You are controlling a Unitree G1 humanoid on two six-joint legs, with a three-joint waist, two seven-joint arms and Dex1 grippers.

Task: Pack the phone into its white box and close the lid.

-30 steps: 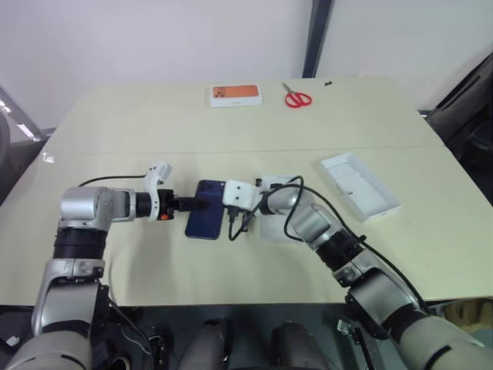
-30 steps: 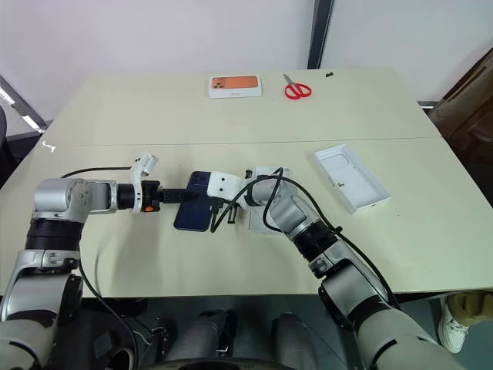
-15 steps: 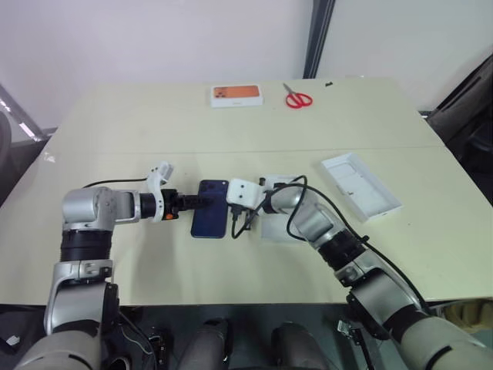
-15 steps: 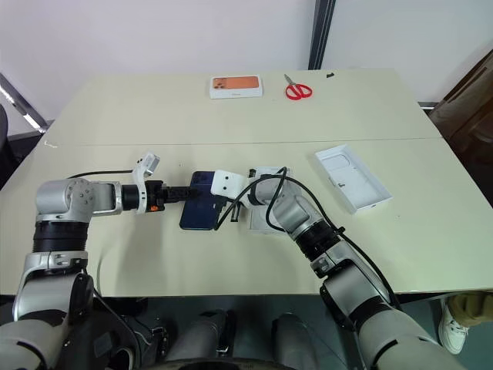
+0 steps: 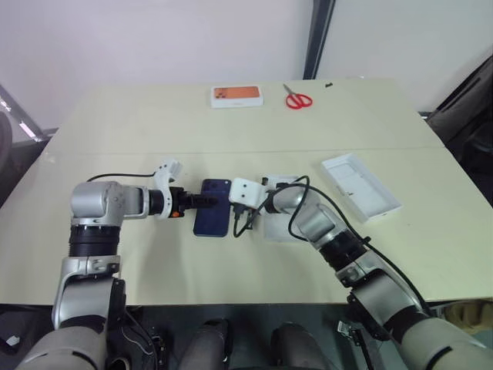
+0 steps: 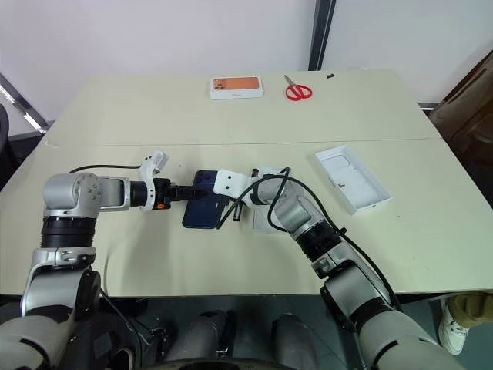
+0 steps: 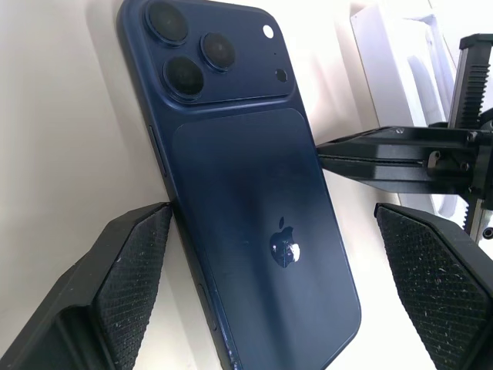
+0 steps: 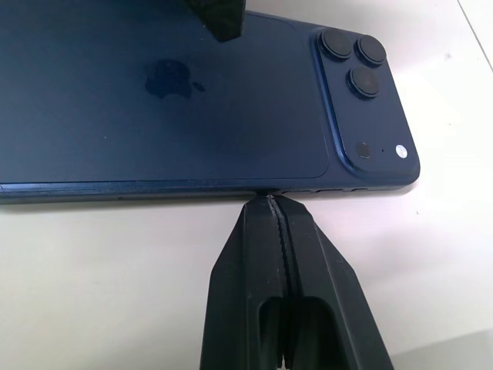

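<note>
Left gripper (image 7: pixel 269 285) straddles the phone (image 7: pixel 246 193) with fingers wide apart, the phone lying face-down mid-table toward the near edge, while the right gripper (image 8: pixel 279 212), pressed shut against its side, may shove it askew, away from the box (image 5: pixel 279 225).

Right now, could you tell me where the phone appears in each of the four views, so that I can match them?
Left eye view: phone left of centre, between both grippers.
Right eye view: phone left of centre.
Left wrist view: phone mid-frame, back up.
Right wrist view: phone across the upper part.
Shared landmark: its camera bump.
</note>
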